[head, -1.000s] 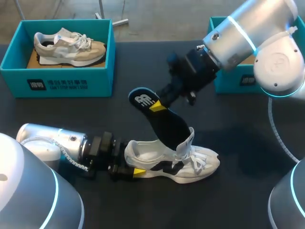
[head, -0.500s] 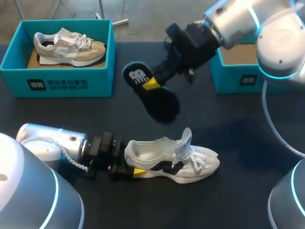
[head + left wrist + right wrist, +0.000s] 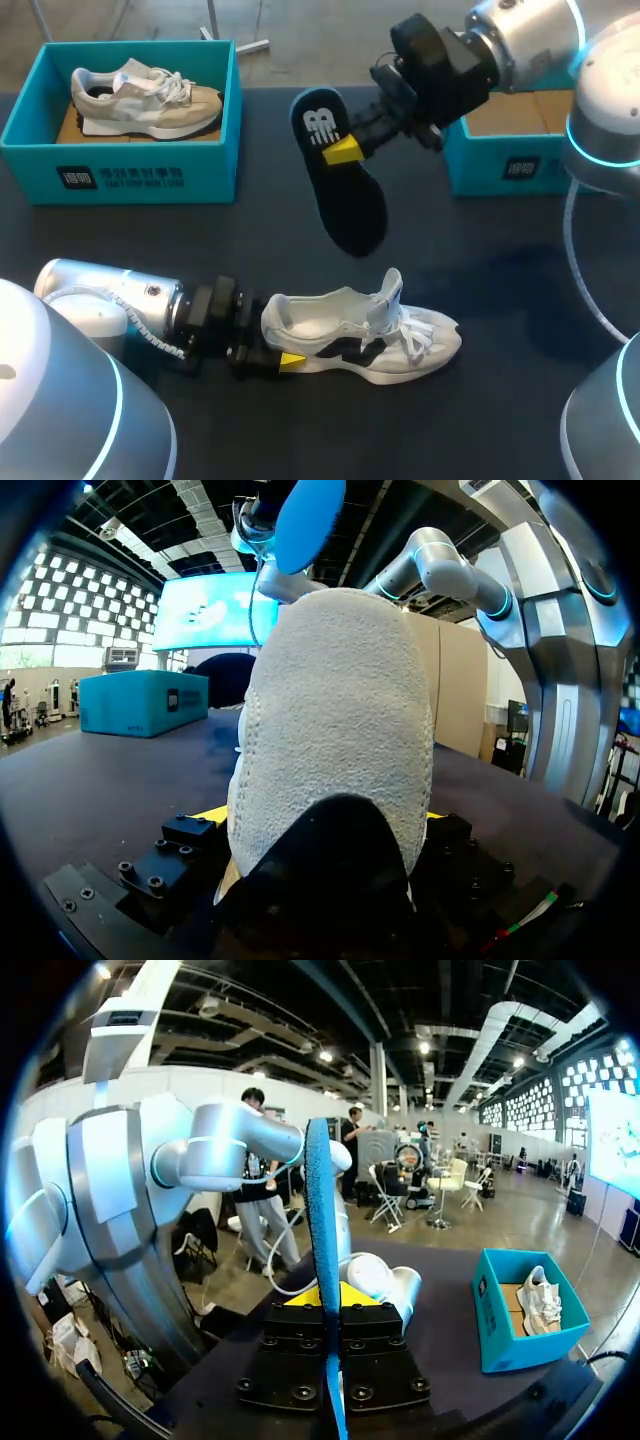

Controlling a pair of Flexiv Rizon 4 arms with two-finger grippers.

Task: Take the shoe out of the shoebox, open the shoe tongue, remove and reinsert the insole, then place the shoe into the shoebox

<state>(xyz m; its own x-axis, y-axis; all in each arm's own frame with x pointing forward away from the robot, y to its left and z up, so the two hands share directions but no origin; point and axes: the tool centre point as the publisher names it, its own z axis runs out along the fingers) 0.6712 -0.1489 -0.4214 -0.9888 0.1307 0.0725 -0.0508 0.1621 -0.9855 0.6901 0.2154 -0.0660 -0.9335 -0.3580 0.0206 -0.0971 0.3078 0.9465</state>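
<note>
A white shoe (image 3: 370,330) with black side marks lies on its sole on the dark table, toe to the right, tongue raised. My left gripper (image 3: 275,343) grips its heel from both sides. In the left wrist view the heel (image 3: 335,730) fills the space between the spread fingers. My right gripper (image 3: 345,150) is shut on a black insole (image 3: 345,200), which hangs in the air above the table behind the shoe. In the right wrist view the insole (image 3: 322,1240) shows edge-on, pinched between the fingers of the right gripper (image 3: 328,1305).
A teal shoebox (image 3: 120,170) at the back left holds a beige shoe (image 3: 140,95). A second teal shoebox (image 3: 505,165) stands at the back right, partly hidden by my right arm. The table in front of the white shoe is bare.
My right gripper has pulled the insole up out of the shoe and carried it back and higher. The left gripper and the shoe have stayed put.
</note>
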